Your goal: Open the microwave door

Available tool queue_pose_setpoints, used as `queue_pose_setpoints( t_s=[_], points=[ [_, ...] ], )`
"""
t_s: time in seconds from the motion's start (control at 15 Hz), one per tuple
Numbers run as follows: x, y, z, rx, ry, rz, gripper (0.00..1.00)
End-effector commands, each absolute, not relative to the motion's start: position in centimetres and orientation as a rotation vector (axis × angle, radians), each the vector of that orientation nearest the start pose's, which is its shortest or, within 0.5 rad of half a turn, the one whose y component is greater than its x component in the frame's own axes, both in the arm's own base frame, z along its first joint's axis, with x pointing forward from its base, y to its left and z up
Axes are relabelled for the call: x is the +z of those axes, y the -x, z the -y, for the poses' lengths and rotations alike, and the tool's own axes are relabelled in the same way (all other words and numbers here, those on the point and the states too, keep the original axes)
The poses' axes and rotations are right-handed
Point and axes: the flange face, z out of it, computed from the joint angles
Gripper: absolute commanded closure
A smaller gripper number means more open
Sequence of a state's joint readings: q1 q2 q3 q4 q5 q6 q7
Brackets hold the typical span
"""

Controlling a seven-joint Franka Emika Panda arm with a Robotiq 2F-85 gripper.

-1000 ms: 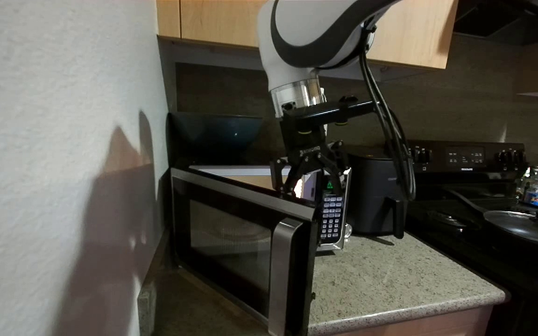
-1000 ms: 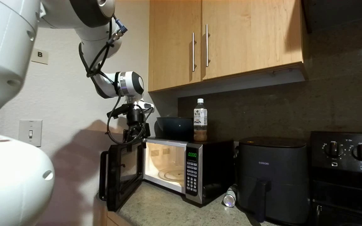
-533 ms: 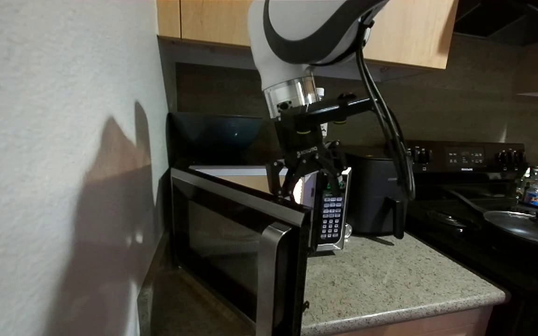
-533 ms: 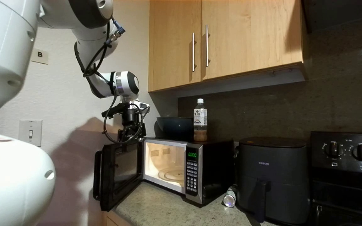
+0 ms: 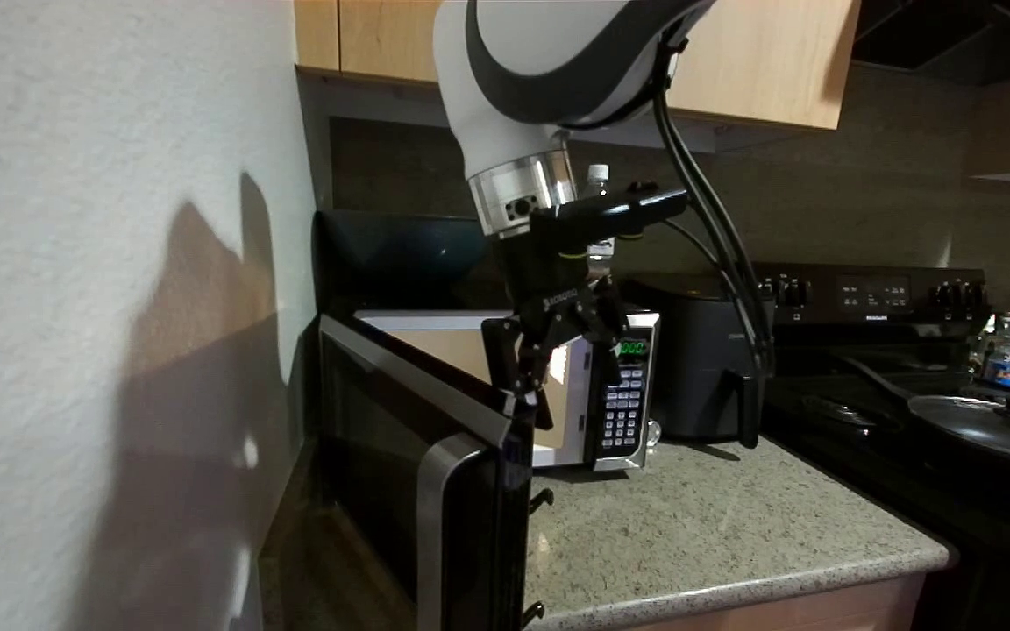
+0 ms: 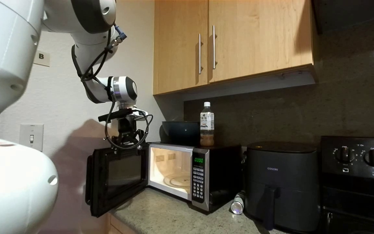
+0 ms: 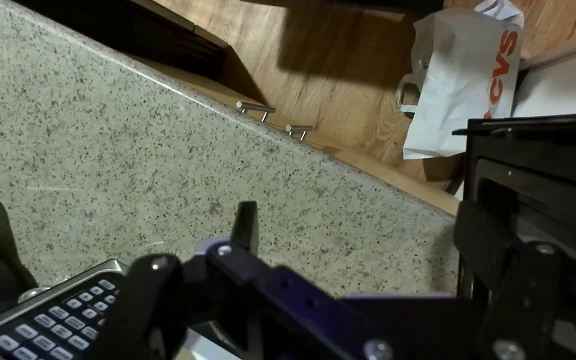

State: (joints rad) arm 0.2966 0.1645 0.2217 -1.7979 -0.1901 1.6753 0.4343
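In both exterior views, the microwave door (image 6: 118, 178) is seen swung well out from the microwave (image 6: 198, 178), which is placed on the tabletop (image 6: 164, 211). The pincer (image 7: 358, 220) is positioned beside the door's top edge, its fingers (image 7: 245, 227) spread apart; whether the door is touched cannot be told. A white-capped bottle (image 6: 207, 130) and a dark bowl (image 6: 180, 132) are supported on top of the microwave.

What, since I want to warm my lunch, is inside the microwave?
Through the open front of the microwave, a lit interior shows, with a round turntable. The part behind the button panel is covered; I can't tell what is there.
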Motion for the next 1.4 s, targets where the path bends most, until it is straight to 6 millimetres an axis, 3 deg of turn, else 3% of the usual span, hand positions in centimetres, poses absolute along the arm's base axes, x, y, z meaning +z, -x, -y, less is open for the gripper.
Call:
queue_pose_setpoints(
  t_s=[0.0,0.33,0.93,1.0,1.33],
  points=[
    [43.8,-50.7,-27.1,0.335,3.32,0.418,0.0],
    [43.9,-50.3,-28.5,0.354,3.193,0.776,0.0],
    [42.9,-49.7,-29.4,0.492,2.999,1.081,0.0],
    [43.3,-49.6,-29.3,0.439,3.053,1.004,0.0],
    [43.1,-49.6,-29.4,0.444,3.041,1.018,0.0]
  ],
)
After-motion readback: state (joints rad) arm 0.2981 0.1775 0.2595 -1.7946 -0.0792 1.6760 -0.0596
